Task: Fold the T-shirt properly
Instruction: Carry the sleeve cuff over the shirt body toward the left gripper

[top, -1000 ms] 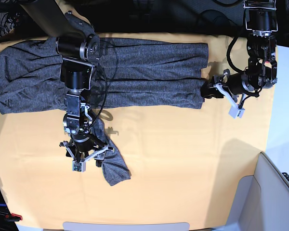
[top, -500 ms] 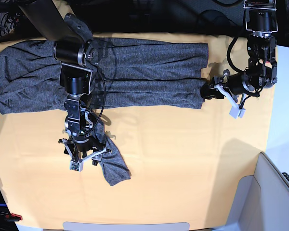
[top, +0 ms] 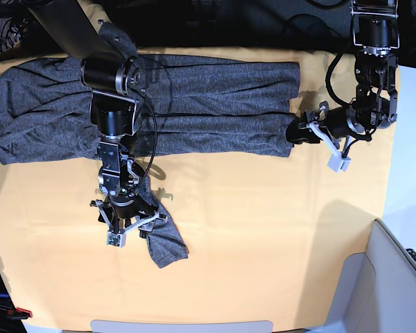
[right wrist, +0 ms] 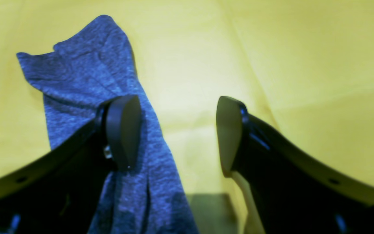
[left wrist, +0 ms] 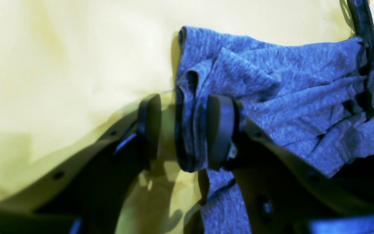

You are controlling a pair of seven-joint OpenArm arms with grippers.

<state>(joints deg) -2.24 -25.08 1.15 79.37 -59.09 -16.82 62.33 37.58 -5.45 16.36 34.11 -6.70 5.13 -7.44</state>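
The dark heather-grey T-shirt (top: 208,104) lies as a long folded band across the far part of the yellow-orange cloth. One sleeve (top: 168,248) trails toward the near edge. My left gripper (top: 291,134) is at the band's right end. In the left wrist view it (left wrist: 185,100) stands open around a bunched fold of the shirt's edge (left wrist: 187,136); one finger (left wrist: 221,130) touches the fabric, the other is apart from it. My right gripper (top: 128,227) hovers open over the sleeve (right wrist: 86,74). One finger (right wrist: 123,130) is above the fabric, the other above bare cloth.
The yellow-orange table cloth (top: 263,236) covers the table. A grey and white panel (top: 395,277) stands at the near right corner. A pale strip (top: 180,326) marks the table's front edge. Cables loop from the right arm over the shirt (top: 149,139).
My right gripper is still over the sleeve. My left gripper is still at the shirt's end. The shirt itself lies as before.
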